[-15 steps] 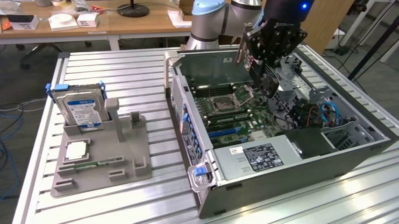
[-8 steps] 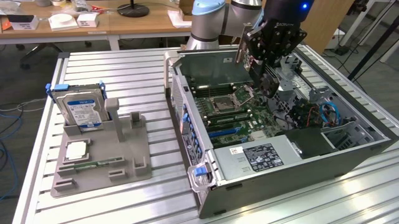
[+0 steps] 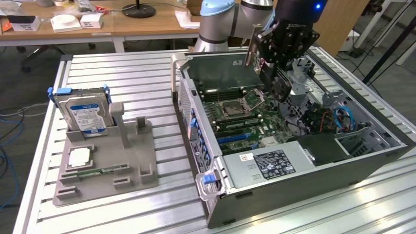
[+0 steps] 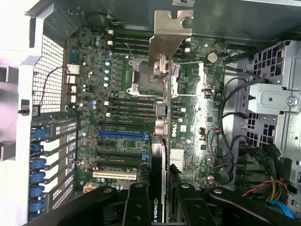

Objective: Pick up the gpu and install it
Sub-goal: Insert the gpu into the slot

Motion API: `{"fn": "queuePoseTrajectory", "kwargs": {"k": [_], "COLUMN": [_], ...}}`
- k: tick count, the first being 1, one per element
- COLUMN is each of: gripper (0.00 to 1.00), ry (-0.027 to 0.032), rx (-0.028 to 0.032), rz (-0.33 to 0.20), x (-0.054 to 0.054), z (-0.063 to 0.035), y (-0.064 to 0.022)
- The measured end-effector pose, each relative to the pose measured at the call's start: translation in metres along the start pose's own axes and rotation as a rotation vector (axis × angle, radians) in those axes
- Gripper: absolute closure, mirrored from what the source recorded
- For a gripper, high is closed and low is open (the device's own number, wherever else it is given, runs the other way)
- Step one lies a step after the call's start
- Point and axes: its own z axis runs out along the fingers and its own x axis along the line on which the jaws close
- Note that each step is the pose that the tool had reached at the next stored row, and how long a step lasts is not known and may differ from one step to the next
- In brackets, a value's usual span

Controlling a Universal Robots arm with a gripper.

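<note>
My gripper (image 3: 278, 61) hangs over the open computer case (image 3: 215, 192), shut on the gpu (image 3: 281, 87). The card is held on edge, dark fan face toward the exterior view's left, with its silvery end bracket (image 3: 250, 48) pointing up and back. From the wrist, the gpu (image 4: 162, 141) shows edge-on as a thin strip between the black fingers (image 4: 136, 207), and its bracket (image 4: 171, 33) sits at the far end. The card is above the motherboard (image 4: 117, 80), clear of the slots. A blue expansion slot (image 4: 123, 135) and a white one (image 4: 115, 174) lie just beside its line.
A grey fixture (image 3: 107, 168) at the exterior view's left holds a silver hard drive with a blue label (image 3: 81, 113), a processor chip (image 3: 79, 157) and a green memory stick (image 3: 97, 170). Inside the case are a drive cage (image 4: 275, 101), cables (image 3: 341, 119) and a power supply (image 3: 273, 163).
</note>
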Motion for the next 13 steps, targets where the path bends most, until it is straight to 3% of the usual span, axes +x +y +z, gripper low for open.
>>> {"fn": "queuePoseTrajectory", "kwargs": {"k": [13], "gripper": [0.74], "ry": [0.0005], "rx": [-0.0006], "rz": [-0.023], "x": [0.0000], "z": [0.0000], "y": [0.0000]}}
